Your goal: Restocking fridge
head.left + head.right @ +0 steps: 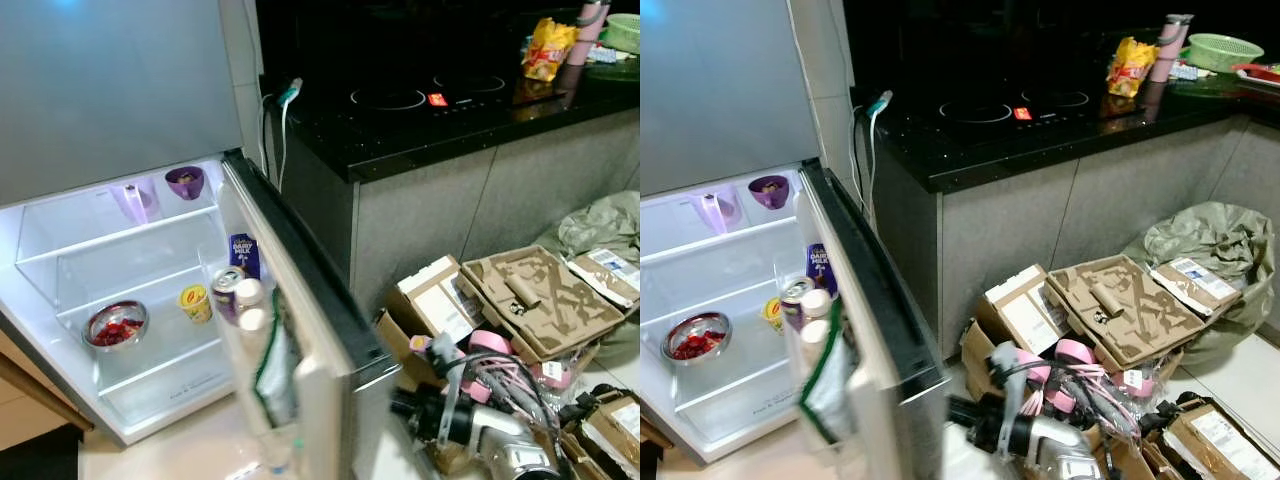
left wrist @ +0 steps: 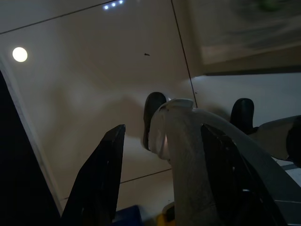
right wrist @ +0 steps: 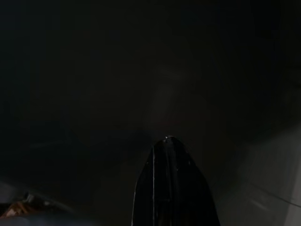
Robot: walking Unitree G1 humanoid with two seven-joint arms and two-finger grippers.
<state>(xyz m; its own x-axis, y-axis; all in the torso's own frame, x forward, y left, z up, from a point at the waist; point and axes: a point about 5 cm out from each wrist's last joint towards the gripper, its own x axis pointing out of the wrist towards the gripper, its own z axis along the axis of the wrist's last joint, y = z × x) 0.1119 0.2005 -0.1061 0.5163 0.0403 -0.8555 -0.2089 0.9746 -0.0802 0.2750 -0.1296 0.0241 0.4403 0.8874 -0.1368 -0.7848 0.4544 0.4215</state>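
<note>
**Fridge door open, both arms low**

The white fridge [image 1: 60, 270] stands open at the left of the frame, its door [image 1: 300, 330] swung toward the middle. On the glass shelves sit a purple bowl [image 1: 185, 182], a steel bowl of red food [image 1: 116, 325] and a small yellow cup [image 1: 195, 302]; the door rack holds a purple chocolate bar [image 1: 245, 255] and a drinks can [image 1: 227, 290]. Open cardboard boxes [image 1: 520, 300] pile up at lower right, below the black hob counter [image 1: 430, 110]. The left gripper [image 2: 160, 174] hangs over pale floor, fingers spread wide, holding nothing. The right gripper [image 3: 171, 188] sits in darkness; I cannot tell whether it is parted or closed
</note>
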